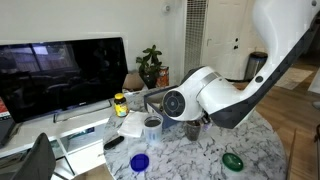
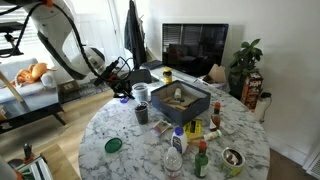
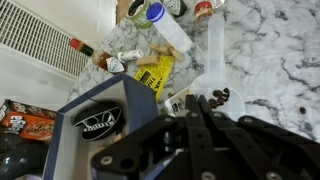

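Observation:
My gripper (image 3: pixel 197 100) is shut, its two black fingers closed on the thin edge of a clear plastic scoop. Just past the tips is the scoop's bowl (image 3: pixel 214 98) with dark bits in its bottom. In both exterior views the gripper (image 1: pixel 203 109) (image 2: pixel 126 79) hangs a little above the marble table (image 1: pixel 190 155). A white mug (image 2: pixel 141 92) stands on the table. A dark blue open box (image 3: pixel 100 118) (image 2: pixel 180 100) lies next to the gripper.
A yellow packet (image 3: pixel 155 72), a clear bottle (image 3: pixel 172 36) and small jars lie past the box. A blue lid (image 1: pixel 139 161), a green lid (image 1: pixel 232 160) and a black remote (image 1: pixel 113 142) lie on the table. Several bottles (image 2: pixel 176 152) stand near its edge. A TV (image 1: pixel 60 75) and a plant (image 1: pixel 150 65) stand behind.

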Robot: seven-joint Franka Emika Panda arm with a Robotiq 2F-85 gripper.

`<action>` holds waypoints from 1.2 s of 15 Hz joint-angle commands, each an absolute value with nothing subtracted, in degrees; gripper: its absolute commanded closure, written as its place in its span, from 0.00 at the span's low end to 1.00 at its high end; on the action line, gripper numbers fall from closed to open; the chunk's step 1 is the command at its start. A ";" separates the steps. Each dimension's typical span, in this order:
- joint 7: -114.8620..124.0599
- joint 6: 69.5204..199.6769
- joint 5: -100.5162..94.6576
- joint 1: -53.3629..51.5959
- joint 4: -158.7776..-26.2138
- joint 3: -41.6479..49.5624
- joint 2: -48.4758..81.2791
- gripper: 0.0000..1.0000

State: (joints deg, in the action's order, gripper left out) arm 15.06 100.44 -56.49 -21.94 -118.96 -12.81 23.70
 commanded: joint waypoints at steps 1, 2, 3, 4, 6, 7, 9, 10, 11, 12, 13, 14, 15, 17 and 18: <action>15.11 100.06 -56.60 -21.31 -118.67 -13.54 23.84 0.97; 15.10 100.07 -56.60 -21.26 -118.63 -13.53 23.83 0.99; 16.01 99.64 -57.27 -21.66 -118.28 -13.39 24.54 0.99; 17.08 98.91 -58.25 -22.25 -117.82 -13.18 25.40 0.99; 18.39 98.39 -60.02 -22.88 -117.50 -12.94 26.36 0.99; 19.21 98.13 -61.05 -23.18 -117.31 -12.91 26.93 0.99; 21.81 97.63 -63.77 -23.75 -117.30 -12.73 27.94 0.99; 22.90 97.26 -64.82 -23.90 -117.18 -12.73 28.35 0.99; 23.98 96.46 -65.93 -24.16 -117.09 -12.70 28.79 0.99; 24.97 95.34 -67.32 -24.53 -117.12 -12.66 29.26 0.99; 25.80 93.81 -68.64 -24.95 -117.02 -12.63 29.76 0.99; 26.46 92.35 -69.72 -25.23 -116.96 -12.76 30.22 0.99; 26.91 91.05 -70.61 -25.48 -116.72 -12.95 30.80 0.99; 27.60 88.65 -71.63 -25.92 -116.13 -13.34 31.99 0.99; 28.01 87.59 -72.06 -26.14 -115.86 -13.46 32.67 0.99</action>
State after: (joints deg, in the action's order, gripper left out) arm 25.83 91.63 -69.84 -25.00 -117.40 -12.94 29.81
